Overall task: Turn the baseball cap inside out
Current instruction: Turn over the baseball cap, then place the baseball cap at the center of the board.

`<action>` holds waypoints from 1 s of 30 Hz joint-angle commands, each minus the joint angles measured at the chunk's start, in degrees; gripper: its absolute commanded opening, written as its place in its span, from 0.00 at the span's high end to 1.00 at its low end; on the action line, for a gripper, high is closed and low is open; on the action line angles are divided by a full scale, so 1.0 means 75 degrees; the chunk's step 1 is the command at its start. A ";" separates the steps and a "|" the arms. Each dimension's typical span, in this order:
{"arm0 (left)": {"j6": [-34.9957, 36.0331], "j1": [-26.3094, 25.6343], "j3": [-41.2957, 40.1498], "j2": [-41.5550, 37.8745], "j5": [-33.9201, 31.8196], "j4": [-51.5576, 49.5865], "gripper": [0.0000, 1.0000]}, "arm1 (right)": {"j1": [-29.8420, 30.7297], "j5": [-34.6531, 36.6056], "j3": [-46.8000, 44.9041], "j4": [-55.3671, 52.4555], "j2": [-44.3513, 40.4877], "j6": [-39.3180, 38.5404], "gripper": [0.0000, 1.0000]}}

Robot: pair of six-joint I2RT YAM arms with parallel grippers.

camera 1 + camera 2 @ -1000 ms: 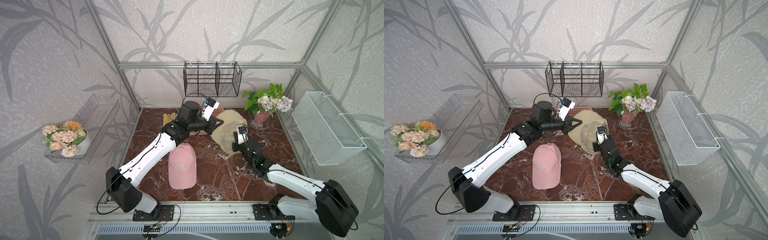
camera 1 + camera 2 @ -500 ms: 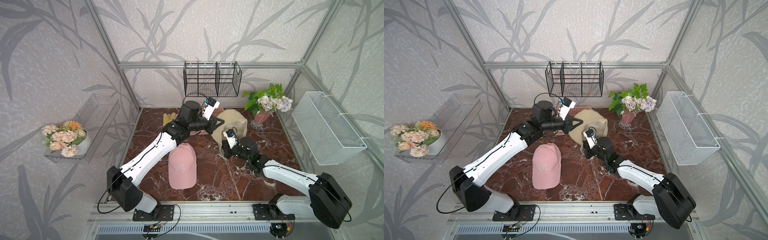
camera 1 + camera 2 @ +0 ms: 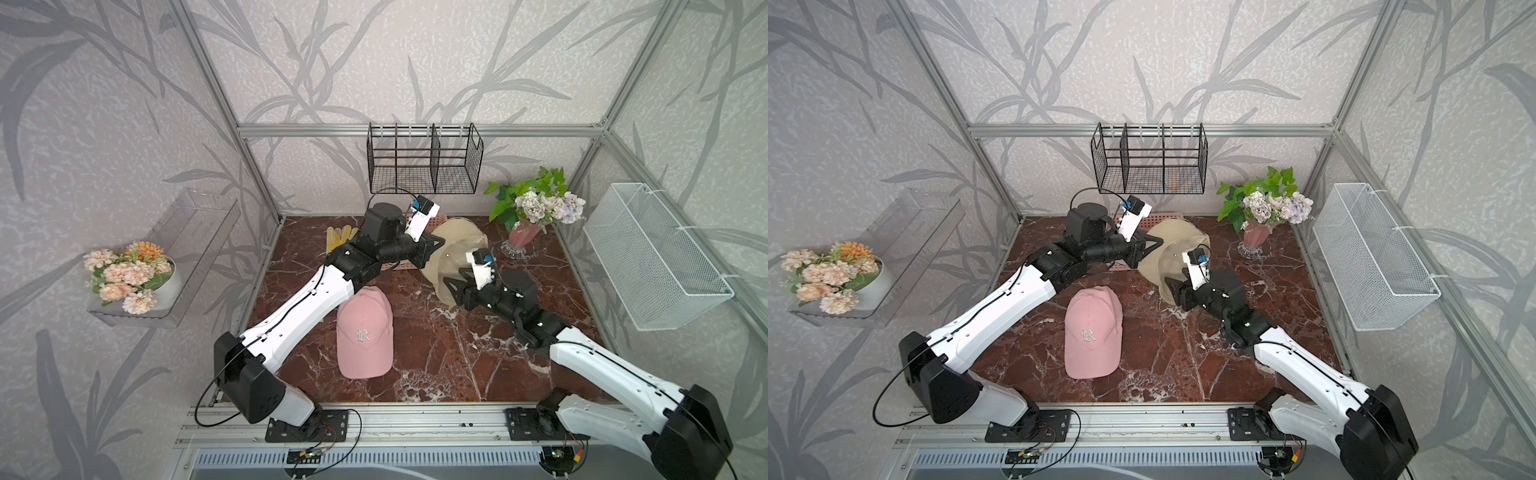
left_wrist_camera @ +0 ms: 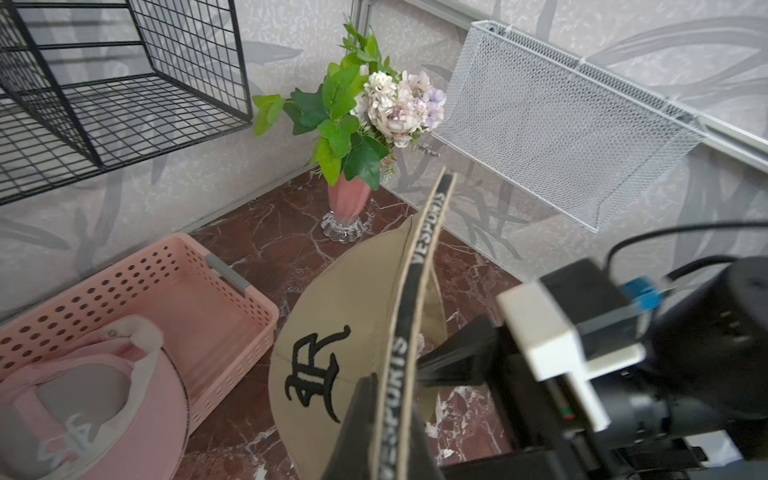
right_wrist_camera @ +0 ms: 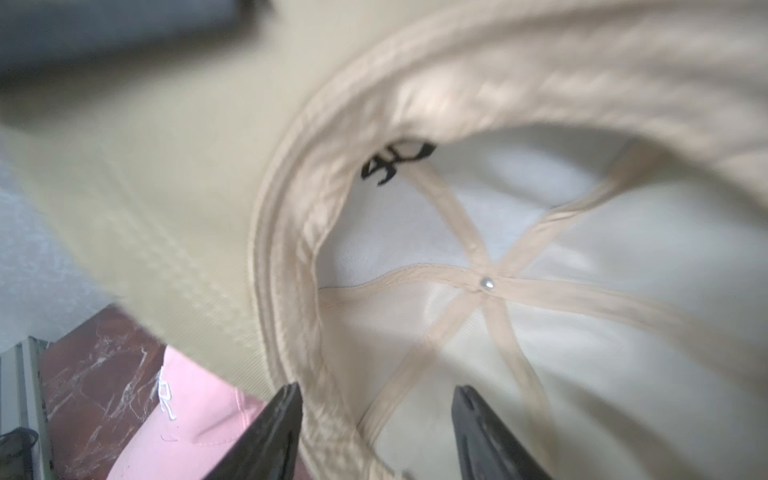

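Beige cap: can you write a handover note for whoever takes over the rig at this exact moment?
Left end effector: shut on the beige cap band, holding it up at the back of the table.
Right end effector: open, jaws astride the cap's rim, one inside the crown.
Pink cap: lying flat on the table in front.
Done: beige cap raised, opening facing the right arm.
Left: crown already turned right side out; no more pushing through.
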 commanded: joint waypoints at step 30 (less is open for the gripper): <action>0.7847 -0.1491 -0.2622 -0.1537 -0.2205 0.2265 1.00 | -0.3123 -0.3018 -0.0063 -0.0245 0.0022 0.8021 0.40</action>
